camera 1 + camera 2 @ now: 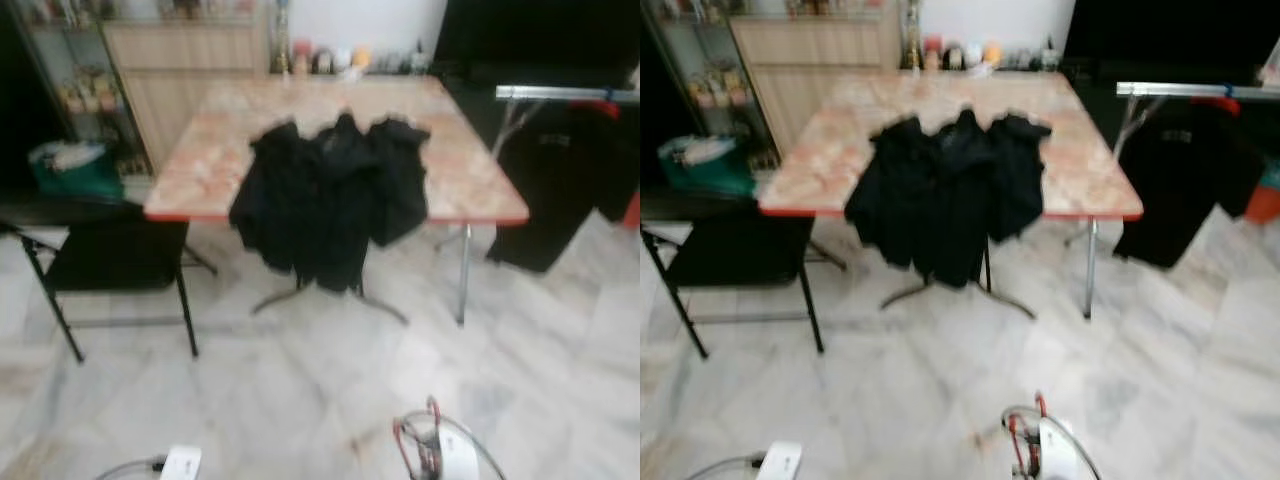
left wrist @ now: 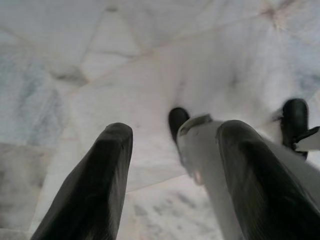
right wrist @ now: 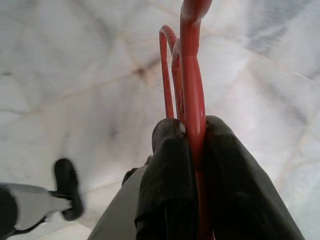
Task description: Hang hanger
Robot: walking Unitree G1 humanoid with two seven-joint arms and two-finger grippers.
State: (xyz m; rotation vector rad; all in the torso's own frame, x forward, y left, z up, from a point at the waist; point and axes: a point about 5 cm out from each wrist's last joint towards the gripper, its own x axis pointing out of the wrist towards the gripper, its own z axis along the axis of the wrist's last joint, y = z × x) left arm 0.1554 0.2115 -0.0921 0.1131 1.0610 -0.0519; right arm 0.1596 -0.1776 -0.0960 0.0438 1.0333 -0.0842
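My right gripper [image 3: 192,145] is shut on a red hanger [image 3: 192,75], whose thin red bars stick out past the fingertips above the marble floor. The same red hanger [image 1: 415,445] shows low at my right side in the eye views. My left gripper [image 2: 175,132] hangs open over the floor with nothing between its fingers. At the far right stands a metal clothes rail [image 1: 565,94], and a black garment [image 1: 560,180] hangs from it. The picture is blurred.
Ahead is a marble-patterned table [image 1: 470,170] with a pile of black clothes [image 1: 330,195] draped over its front edge. A black folding chair [image 1: 110,250] stands to the left, with a green bag [image 1: 75,170] behind it. Open marble floor [image 1: 300,400] lies before me.
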